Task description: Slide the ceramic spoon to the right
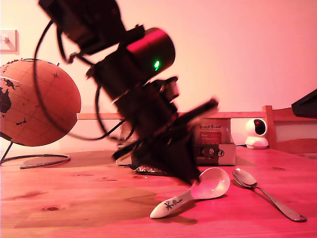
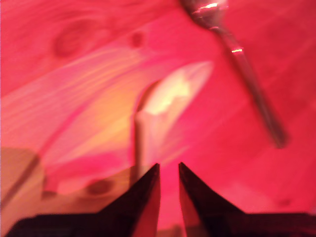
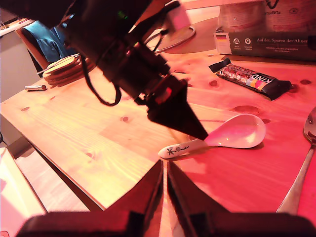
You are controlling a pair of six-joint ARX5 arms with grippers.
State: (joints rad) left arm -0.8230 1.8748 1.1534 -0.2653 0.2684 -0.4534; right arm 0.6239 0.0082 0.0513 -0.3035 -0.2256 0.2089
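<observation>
The ceramic spoon (image 1: pixel 210 184) lies on the wooden table, glossy white, its dark-marked handle pointing toward the exterior view's left. It also shows in the second wrist view as the ceramic spoon (image 3: pixel 237 132), and as a blurred ceramic spoon (image 2: pixel 170 96) in the first wrist view. My first gripper (image 1: pixel 190 179) comes down steeply, shut to a point, with its tip at the spoon where handle meets bowl (image 3: pixel 202 136). In its own view my first gripper (image 2: pixel 169 170) holds nothing between its fingers. My second gripper (image 3: pixel 165 168) is shut and hangs apart from the spoon, near the table's edge.
A thin metal spoon (image 1: pixel 262 193) lies just to the exterior view's right of the ceramic one. A snack bar (image 3: pixel 252 79) and a printed box (image 1: pixel 215 144) sit behind. A globe (image 1: pixel 37 101) stands at the exterior view's left, and a small white camera (image 1: pixel 256 133) at the back right.
</observation>
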